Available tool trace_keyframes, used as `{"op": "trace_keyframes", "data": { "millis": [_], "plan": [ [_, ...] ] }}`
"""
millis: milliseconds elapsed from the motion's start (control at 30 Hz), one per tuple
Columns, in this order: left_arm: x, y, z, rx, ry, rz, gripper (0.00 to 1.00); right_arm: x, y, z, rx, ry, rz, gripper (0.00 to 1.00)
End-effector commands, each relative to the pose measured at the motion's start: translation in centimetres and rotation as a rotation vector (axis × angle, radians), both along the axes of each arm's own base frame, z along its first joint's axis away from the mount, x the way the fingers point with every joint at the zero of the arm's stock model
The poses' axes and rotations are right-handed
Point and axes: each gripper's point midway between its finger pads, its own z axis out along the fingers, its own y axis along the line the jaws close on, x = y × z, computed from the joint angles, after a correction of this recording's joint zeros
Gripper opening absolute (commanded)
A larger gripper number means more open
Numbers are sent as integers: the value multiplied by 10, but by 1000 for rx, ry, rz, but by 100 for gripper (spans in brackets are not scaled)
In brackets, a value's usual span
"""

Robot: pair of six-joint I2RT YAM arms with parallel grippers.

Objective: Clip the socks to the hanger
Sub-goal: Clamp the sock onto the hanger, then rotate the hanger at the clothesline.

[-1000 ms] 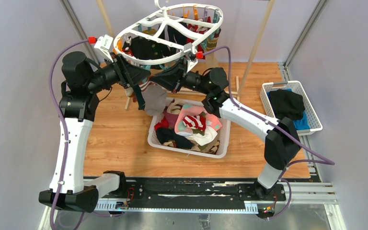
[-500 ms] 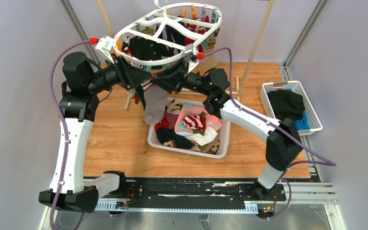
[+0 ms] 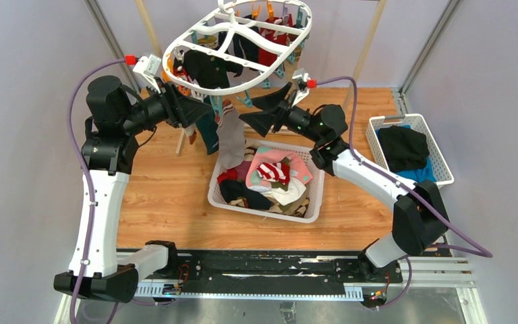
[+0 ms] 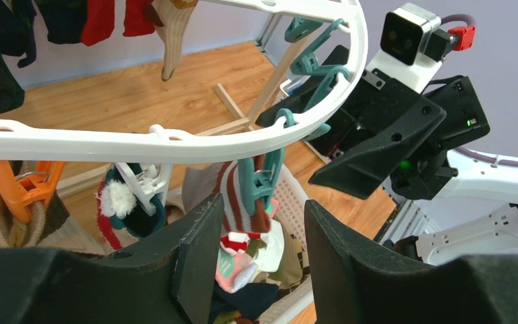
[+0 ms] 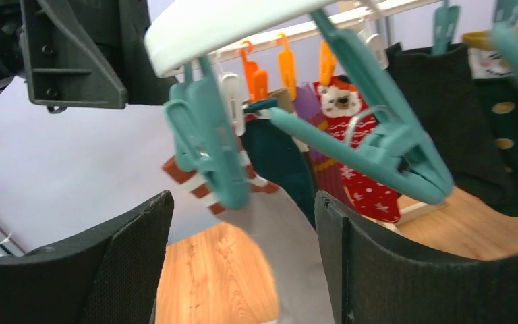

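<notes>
The white oval hanger (image 3: 233, 25) hangs at the back with several socks pegged to it. A grey sock with a red-white striped cuff (image 3: 229, 133) dangles from a teal clothespin (image 5: 209, 152) on the front rim (image 4: 141, 142). My left gripper (image 3: 199, 113) is just left of that sock, open, and its wrist view shows the cuff (image 4: 233, 196) and peg (image 4: 264, 177) beyond the gap. My right gripper (image 3: 249, 109) is just right of the sock, wide open and holding nothing. The grey sock (image 5: 290, 229) hangs free in front of it.
A white slotted basket (image 3: 219, 196) under the hanger holds several loose socks. A second white basket (image 3: 438, 152) at the right holds black and blue folded clothes. Wooden poles (image 3: 364, 50) stand behind the hanger. Purple walls close in on both sides.
My right gripper opened and drew back to the right, away from the sock. The grey sock now hangs from the peg alone. The hanger stayed in about the same place. My left gripper opened a little.
</notes>
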Motion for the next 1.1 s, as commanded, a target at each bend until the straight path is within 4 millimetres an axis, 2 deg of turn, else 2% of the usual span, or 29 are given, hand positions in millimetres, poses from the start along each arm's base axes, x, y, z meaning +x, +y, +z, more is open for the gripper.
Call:
{"op": "trace_keyframes", "data": {
  "millis": [0,100,167,400,667,800,967,1067],
  "plan": [
    [-6,0,4,14,-29,-4,52,16,-24,8,14,-16,-75,76],
    [-7,0,4,13,-26,-7,52,28,-29,16,20,-32,-88,77],
    [-9,-1,5,11,-28,-11,52,31,-25,19,18,-45,-64,77],
    [-12,-1,7,14,-37,-19,52,17,-10,39,78,-102,91,78],
    [-14,-1,5,20,-37,-25,52,13,-8,44,121,-119,135,78],
    [-14,-2,6,20,-40,-26,52,6,-7,47,139,-136,181,66],
    [-16,-1,6,24,-43,-26,52,-2,-8,52,152,-150,221,43],
    [-16,-1,6,24,-44,-26,52,-6,-8,53,152,-153,231,36]
  ]
}}
